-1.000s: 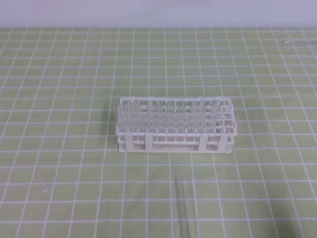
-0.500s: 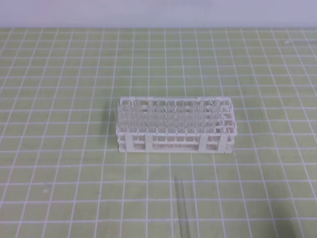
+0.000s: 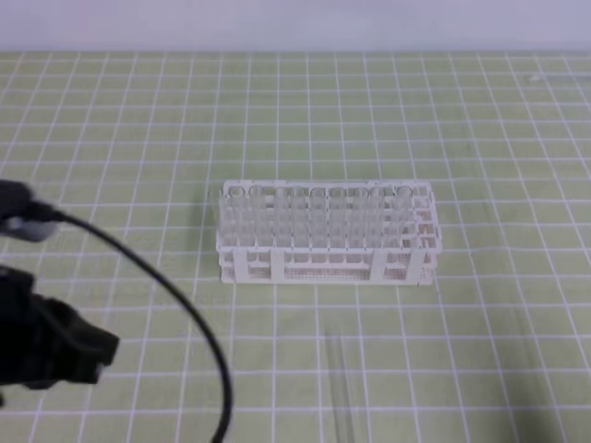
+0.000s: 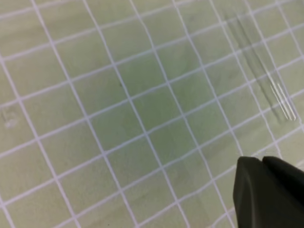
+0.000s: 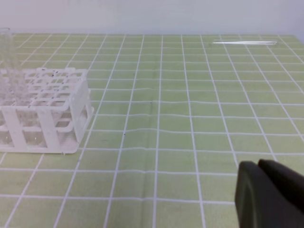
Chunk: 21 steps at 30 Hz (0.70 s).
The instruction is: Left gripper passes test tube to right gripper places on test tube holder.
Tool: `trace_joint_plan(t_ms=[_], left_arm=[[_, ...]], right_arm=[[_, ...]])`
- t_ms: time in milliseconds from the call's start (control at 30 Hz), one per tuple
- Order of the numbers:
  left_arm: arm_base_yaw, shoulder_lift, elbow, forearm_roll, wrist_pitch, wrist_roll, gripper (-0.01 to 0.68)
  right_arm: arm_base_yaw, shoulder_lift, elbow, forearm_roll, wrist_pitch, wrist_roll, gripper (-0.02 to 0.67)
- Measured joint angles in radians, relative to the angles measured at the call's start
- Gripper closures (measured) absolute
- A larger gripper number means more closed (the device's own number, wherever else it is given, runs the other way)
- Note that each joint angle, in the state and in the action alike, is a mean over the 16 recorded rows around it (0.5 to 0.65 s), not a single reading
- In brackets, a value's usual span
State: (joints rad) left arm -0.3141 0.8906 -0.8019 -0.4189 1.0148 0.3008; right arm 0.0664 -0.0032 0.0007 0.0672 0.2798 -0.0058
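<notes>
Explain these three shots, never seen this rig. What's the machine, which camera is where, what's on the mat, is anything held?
It is a two-armed robot at a table with a green mat with white grid lines. One picture looks down from above; the other two come from cameras on the wrists.

From above, the dark left arm enters at the left edge, trailing a black cable. The white plastic lattice rack stands mid-mat, one row of holes filled with clear tubes. One slim clear test tube lies loose on the mat in front of it.

The left wrist view shows that tube lying ahead of the left gripper; the right wrist view shows the rack beyond the right gripper. Both pairs of fingers are shut and hold nothing.
</notes>
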Motion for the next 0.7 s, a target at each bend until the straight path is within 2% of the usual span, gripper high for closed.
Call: trace_joint_plan(t_ms=[167,500,600,700], left_arm=[[-0.138,0.167,-0.056,0.036,-0.001,-0.055,0.675],[-0.524,0.412,-0.149,0.204,-0.083,-0.302,0.675],[-0.602,0.487,-0.189,0.24,-0.084,-0.37,0.675],[-0.643,0.56,-0.234,0.257,-0.065,-0.423,0.675]], right_arm=[[0.0,0.0,0.0,0.0,0.0,0.0,0.666],[0.0,0.0,0.0,0.0,0.0,0.0,0.666],[0.0,0.0,0.0,0.0,0.0,0.0,0.666],[0.0,0.0,0.0,0.0,0.0,0.0,0.666]])
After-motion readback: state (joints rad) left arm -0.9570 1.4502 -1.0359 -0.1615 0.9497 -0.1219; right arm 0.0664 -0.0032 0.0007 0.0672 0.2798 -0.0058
